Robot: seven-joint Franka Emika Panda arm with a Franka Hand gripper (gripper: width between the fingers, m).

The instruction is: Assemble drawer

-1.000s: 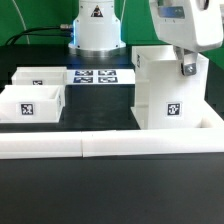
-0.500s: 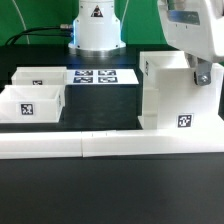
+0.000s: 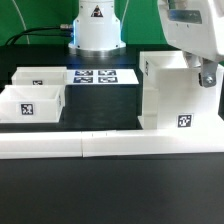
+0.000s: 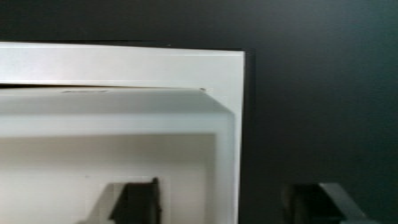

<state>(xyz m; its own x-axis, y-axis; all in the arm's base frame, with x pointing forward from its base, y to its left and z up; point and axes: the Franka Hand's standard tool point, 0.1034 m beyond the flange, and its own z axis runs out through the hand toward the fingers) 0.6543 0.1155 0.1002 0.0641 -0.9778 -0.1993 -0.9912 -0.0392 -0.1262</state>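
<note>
Fingers (image 4: 128,203) of my hand (image 3: 206,78) stand apart, astride the case's (image 3: 172,95) side wall, gripping nothing. Case stands on the desk (image 3: 105,118) at three o'clock in the exterior view, directly below my hand: white, hollow, tagged. Trays (image 3: 30,103) sit close together at nine o'clock.

Free black table (image 3: 105,110) lies btw. the small white plastic trays (image 3: 35,105) and the large white hollow plastic case (image 3: 165,95); a gripper could pass there. In front, long low white border bars (image 3: 100,147) close it off. The case's side wall stands btw. the fingers (image 4: 135,200) of the gripper (image 3: 207,78), w/ gaps on both sides.
</note>
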